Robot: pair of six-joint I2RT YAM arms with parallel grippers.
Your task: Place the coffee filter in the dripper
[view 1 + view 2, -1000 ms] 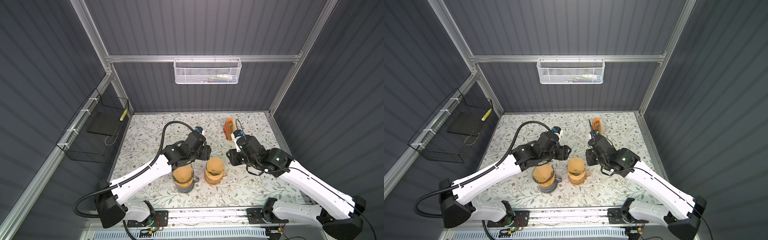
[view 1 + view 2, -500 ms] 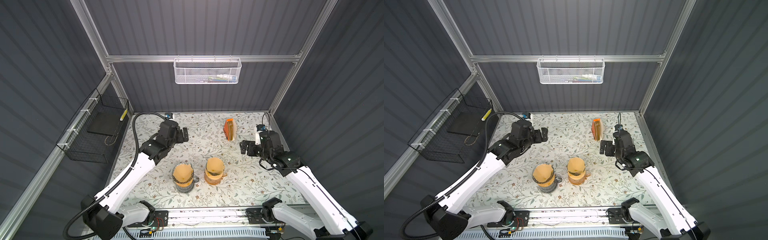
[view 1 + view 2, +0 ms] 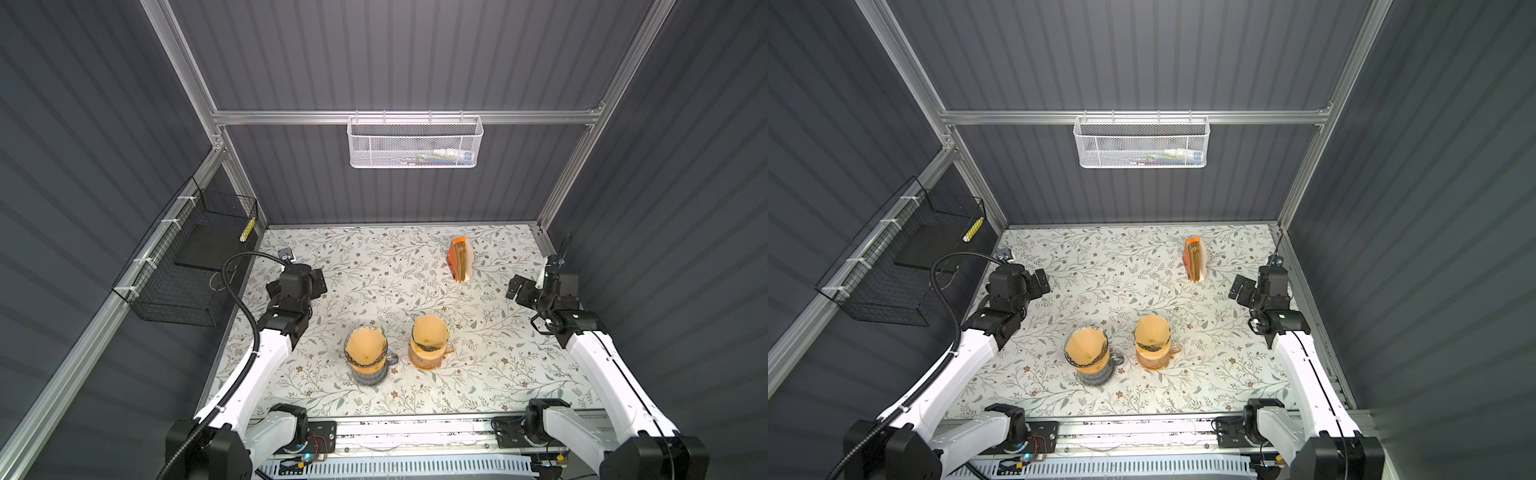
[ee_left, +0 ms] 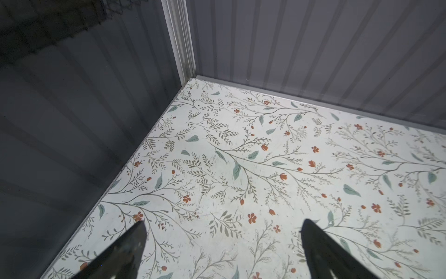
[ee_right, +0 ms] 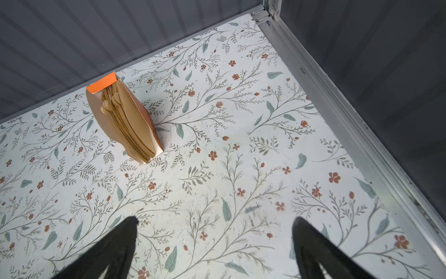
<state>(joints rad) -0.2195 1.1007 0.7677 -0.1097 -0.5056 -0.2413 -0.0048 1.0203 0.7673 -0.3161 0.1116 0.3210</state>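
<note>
Two coffee filters, brown paper, each in a dripper, centre-front of table mat (image 3: 374, 270).
Item 1: left filter (image 3: 365, 348), cone opened, sat well down inside left dripper (image 3: 368, 370) (clear/grey, w/ handle).
Item 2: right filter (image 3: 429, 330), stood taller above rim of right dripper (image 3: 428, 357) (amber). Looked less fully seated; couldn't tell if pressed to the wall.
Drippers stood side by side, not touching. Judged: placement done.

Filter box (image 5: 96, 113): orange flap open, spare filters (image 5: 123, 120) stacked upright inside. Sat toward rear right, well apart from drippers; prob. kept there as supply w/in right arm's reach.

Left gripper (image 4: 222, 224): jaws spread wide, empty, over bare mat nr rear-left corner.
Right gripper (image 5: 214, 219): jaws wide, empty, nr right edge, box ahead of it.
Both arms were out at the sides, prob. to leave drippers unobstructed.

Walls: white mesh basket (image 3: 415, 141) at rear; black wire basket (image 3: 187, 270) at left. Neither involved.
</note>
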